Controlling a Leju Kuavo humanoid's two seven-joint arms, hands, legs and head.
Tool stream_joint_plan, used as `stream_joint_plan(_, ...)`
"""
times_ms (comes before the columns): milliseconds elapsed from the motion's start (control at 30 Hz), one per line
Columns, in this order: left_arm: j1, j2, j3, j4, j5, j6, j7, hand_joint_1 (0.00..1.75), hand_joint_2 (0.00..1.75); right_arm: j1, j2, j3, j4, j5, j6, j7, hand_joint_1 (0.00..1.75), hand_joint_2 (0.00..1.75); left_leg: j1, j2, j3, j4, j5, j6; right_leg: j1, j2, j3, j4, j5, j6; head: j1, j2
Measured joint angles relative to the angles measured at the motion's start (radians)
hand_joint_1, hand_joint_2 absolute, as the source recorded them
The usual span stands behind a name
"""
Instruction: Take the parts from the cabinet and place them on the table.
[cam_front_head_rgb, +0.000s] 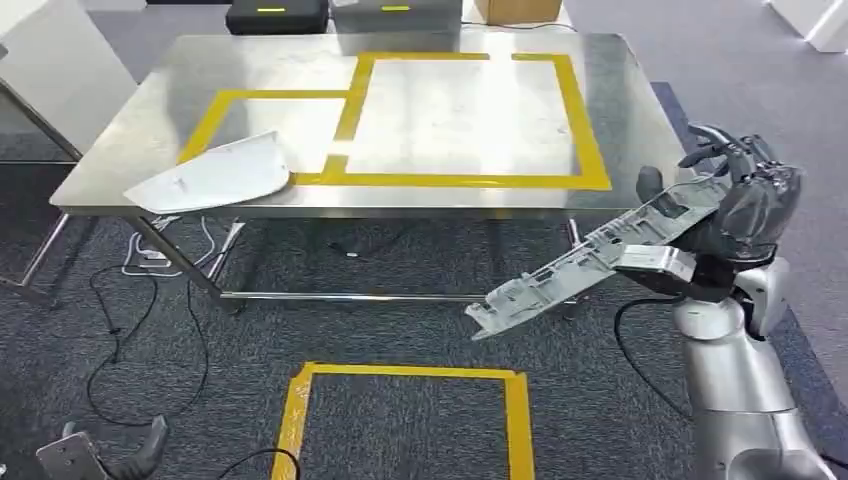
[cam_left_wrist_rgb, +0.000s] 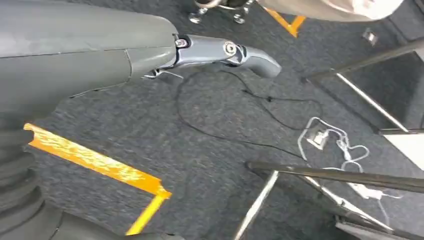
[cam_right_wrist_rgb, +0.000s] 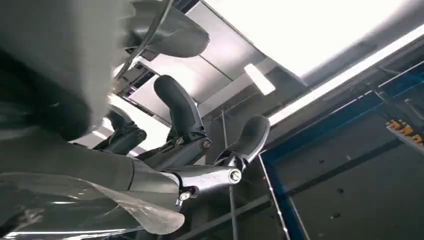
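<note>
Right hand (cam_front_head_rgb: 735, 205), raised beside the near right corner of the steel tabletop (cam_front_head_rgb: 130, 150), fingers (cam_front_head_rgb: 712, 142) wrapped round one end of a long grey ribbed plastic trim part (cam_front_head_rgb: 590, 255). Held out level and slanting down-left, free end hanging over the dark carpet, short of the tabletop edge — probably carried this way to swing it over the edge and into the large yellow-taped rectangle (cam_front_head_rgb: 585, 120). Flat white curved panel (cam_front_head_rgb: 215, 175) already lying at the near left corner, overlapping the smaller yellow-taped outline (cam_front_head_rgb: 205, 125) and jutting slightly past the edge; likely an earlier delivery. Left hand (cam_left_wrist_rgb: 220, 52) hanging low over the carpet, fingers straight and apart, nothing in them. Exact contact between right fingers and part hard to make out from the head view; from the right wrist, part not clearly identifiable, ceiling behind. Cabinet not visible.
</note>
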Motion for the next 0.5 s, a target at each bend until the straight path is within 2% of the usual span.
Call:
stream_joint_plan(33, 0.000, 0.000, -0.001, 0.000, 0.000, 0.000, 0.000, 0.00, 1.75, -0.006, 0.000, -0.002, 0.003, 0.000, 0.004, 0.000, 1.75, 1.75, 0.000, 0.001, 0.007, -0.055, 0.036, 0.001, -0.002, 0.000, 0.019, 0.000, -0.014, 0.003, 0.000, 0.000)
stream_joint_plan(67, 0.000, 0.001, -0.002, 0.000, 0.000, 0.001, 0.000, 0.00, 1.75, -0.011, 0.000, -0.005, 0.007, -0.001, 0.006, 0.000, 1.75, 1.75, 0.000, 0.002, 0.017, -0.132, 0.112, 0.004, -0.004, 0.001, 0.041, -0.001, -0.031, 0.010, -0.001, 0.000)
stream_joint_plan(100, 0.002, 0.001, -0.002, 0.001, 0.001, 0.002, 0.000, 0.00, 1.75, -0.014, 0.000, -0.009, 0.011, -0.001, 0.009, 0.000, 1.75, 1.75, 0.000, 0.005, 0.022, -0.210, 0.249, 0.010, -0.003, 0.000, 0.036, -0.003, -0.044, 0.017, -0.002, 0.000)
stream_joint_plan(133, 0.004, 0.002, -0.002, 0.002, 0.001, 0.002, 0.000, 0.00, 1.75, -0.018, 0.000, -0.010, 0.019, -0.002, 0.010, 0.000, 1.75, 1.75, -0.003, 0.003, 0.009, -0.239, 0.286, 0.014, 0.001, 0.004, 0.063, 0.015, -0.057, 0.022, -0.004, 0.000)
stream_joint_plan(167, 0.005, 0.003, -0.003, 0.004, 0.001, 0.001, 0.000, 0.00, 1.75, -0.022, 0.000, -0.013, 0.023, -0.002, 0.013, 0.000, 1.75, 1.75, -0.003, 0.006, 0.017, -0.221, 0.279, 0.020, 0.003, 0.007, 0.047, 0.007, -0.072, 0.030, -0.005, 0.000)
stream_joint_plan(233, 0.000, 0.001, -0.007, 0.005, 0.000, 0.000, 0.000, 0.00, 1.75, -0.023, 0.000, -0.019, 0.026, 0.000, 0.015, 0.000, 1.75, 1.75, -0.008, 0.004, 0.018, -0.217, 0.270, 0.032, 0.000, 0.006, 0.066, -0.012, -0.082, 0.042, -0.003, 0.000)
stream_joint_plan(267, -0.003, 0.000, -0.009, 0.006, 0.001, -0.003, 0.000, 0.00, 1.75, -0.026, -0.001, -0.024, 0.026, 0.000, 0.015, 0.000, 1.75, 1.75, 0.000, 0.003, 0.029, -0.230, 0.268, 0.037, 0.000, 0.004, 0.075, -0.014, -0.091, 0.050, -0.002, 0.000)
stream_joint_plan(300, -0.007, 0.002, -0.011, 0.006, 0.001, -0.003, 0.000, 0.00, 1.75, -0.027, -0.001, -0.027, 0.026, -0.002, 0.015, 0.000, 1.75, 1.75, 0.001, 0.002, 0.038, -0.236, 0.264, 0.043, 0.000, 0.001, 0.071, 0.008, -0.101, 0.053, 0.000, 0.000)
stream_joint_plan(333, -0.008, 0.003, -0.011, 0.006, 0.001, -0.002, 0.000, 0.00, 1.75, -0.030, -0.002, -0.029, 0.027, -0.002, 0.015, 0.000, 1.75, 1.75, 0.001, 0.002, 0.045, -0.238, 0.259, 0.052, 0.001, 0.000, 0.038, 0.063, -0.126, 0.053, 0.001, 0.000)
stream_joint_plan(367, -0.009, 0.002, -0.012, 0.006, 0.001, 0.001, 0.000, 0.00, 1.75, -0.031, -0.003, -0.031, 0.028, -0.003, 0.016, 0.000, 1.75, 1.75, 0.000, 0.002, 0.049, -0.239, 0.253, 0.055, 0.002, 0.000, -0.013, 0.143, -0.158, 0.053, 0.001, 0.000)
stream_joint_plan(400, -0.009, 0.002, -0.013, 0.007, 0.001, 0.001, 0.000, 0.00, 1.75, -0.030, -0.003, -0.032, 0.031, -0.003, 0.016, 0.000, 1.75, 1.75, -0.001, 0.002, 0.053, -0.238, 0.245, 0.058, 0.004, 0.000, -0.075, 0.233, -0.188, 0.054, 0.001, 0.000)
stream_joint_plan(433, -0.008, 0.001, -0.014, 0.008, 0.004, 0.002, 0.000, 0.00, 1.75, -0.026, -0.003, -0.033, 0.035, -0.003, 0.017, -0.001, 1.75, 1.75, -0.002, 0.001, 0.058, -0.238, 0.238, 0.059, 0.004, 0.000, -0.134, 0.304, -0.199, 0.053, 0.003, 0.000)
stream_joint_plan(467, -0.008, 0.001, -0.014, 0.008, 0.004, 0.003, 0.000, 0.00, 1.75, -0.023, -0.003, -0.034, 0.038, -0.004, 0.018, -0.002, 1.75, 1.75, -0.003, -0.001, 0.064, -0.238, 0.232, 0.059, 0.005, 0.001, -0.164, 0.319, -0.178, 0.052, 0.003, 0.000)
stream_joint_plan(500, -0.007, 0.002, -0.014, 0.009, 0.004, 0.003, 0.000, 0.00, 1.75, -0.021, -0.003, -0.034, 0.041, -0.005, 0.020, -0.004, 1.75, 1.75, -0.004, -0.004, 0.075, -0.238, 0.223, 0.059, 0.006, 0.000, -0.171, 0.286, -0.124, 0.049, 0.003, 0.000)
